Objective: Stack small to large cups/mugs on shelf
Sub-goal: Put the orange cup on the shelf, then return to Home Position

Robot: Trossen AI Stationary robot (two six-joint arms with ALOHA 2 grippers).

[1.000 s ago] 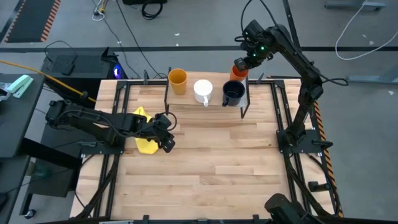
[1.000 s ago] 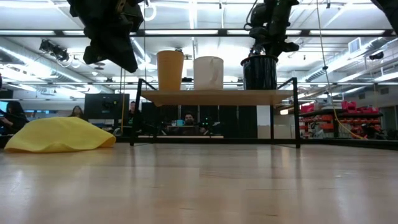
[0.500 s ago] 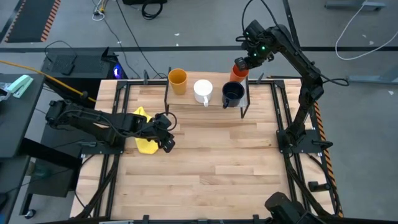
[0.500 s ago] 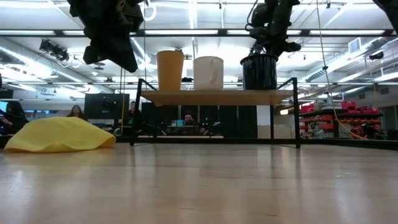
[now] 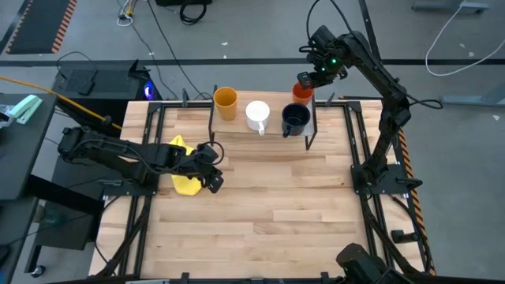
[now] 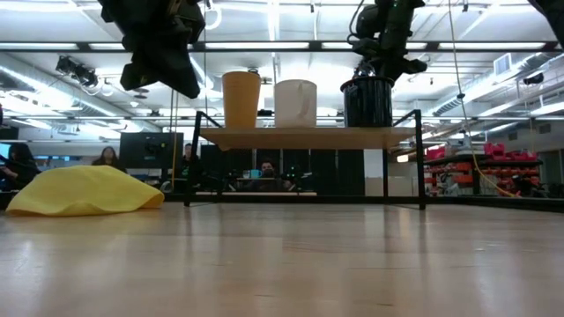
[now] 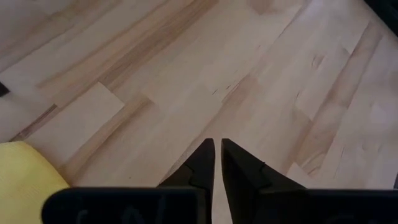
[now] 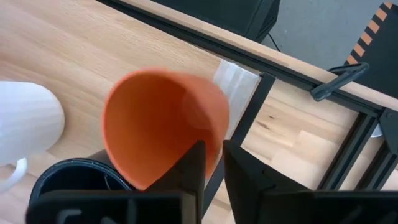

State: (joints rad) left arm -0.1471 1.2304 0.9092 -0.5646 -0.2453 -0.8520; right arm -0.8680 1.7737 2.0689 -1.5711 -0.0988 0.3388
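A slatted light-wood tabletop [image 5: 260,197] carries a low shelf [image 5: 272,136] on thin black legs along its far edge. On the shelf stand, left to right, a yellow-orange cup [image 5: 226,102], a white mug [image 5: 258,116] and a dark mug [image 5: 295,119]. An orange-red cup [image 5: 302,92] sits at the shelf's far right end, just behind the dark mug. A yellow cloth [image 5: 183,166] lies on the tabletop's left side.

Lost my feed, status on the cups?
Right gripper astride orange-red cup's rim, above shelf's end by navy mug. Left gripper idle, near yellow cloth. Nothing blocking.
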